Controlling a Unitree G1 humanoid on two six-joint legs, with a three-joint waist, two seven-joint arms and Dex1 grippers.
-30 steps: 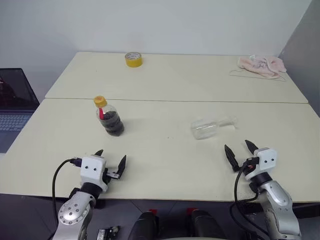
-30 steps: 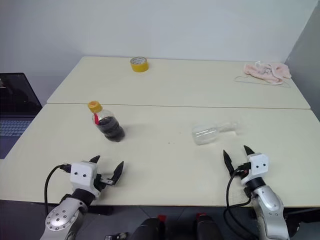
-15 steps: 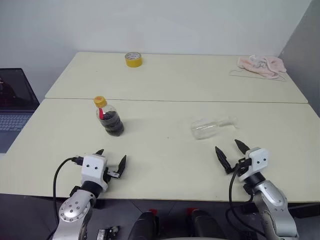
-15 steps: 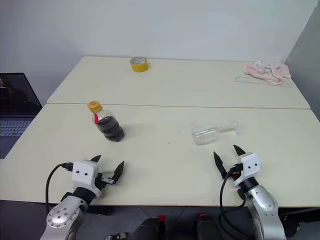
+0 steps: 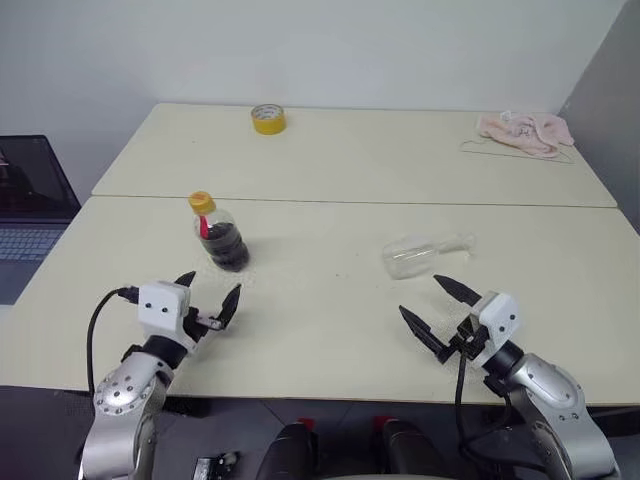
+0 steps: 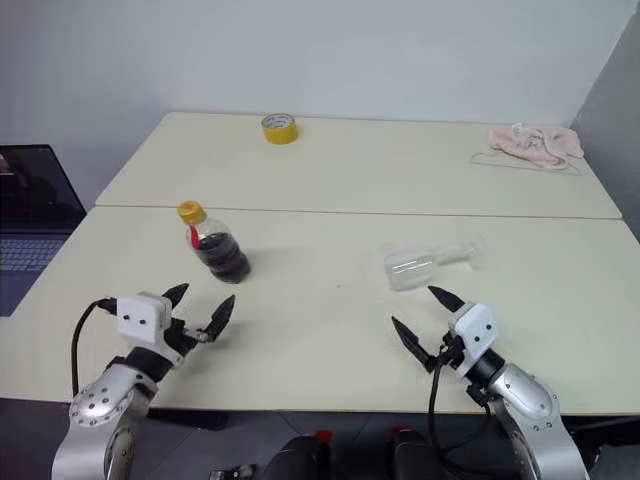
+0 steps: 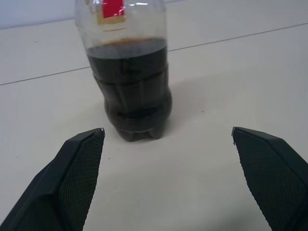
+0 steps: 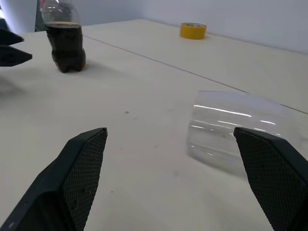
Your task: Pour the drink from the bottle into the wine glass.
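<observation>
The bottle [image 5: 220,238] is standing upright, capped, on the table [image 5: 330,330], with the drink [image 7: 130,86] filling its lower half. The left gripper [image 5: 205,305] is hovering just short of it, fingers spread wide and empty. The glass [image 5: 415,255] is lying on its side, and the right gripper [image 5: 435,310] is hanging near it, spread and empty too. The glass probably needs standing up first, gripped at the bowl so it cannot roll. Open tabletop is lying between the two; the near edge is close under both grippers.
</observation>
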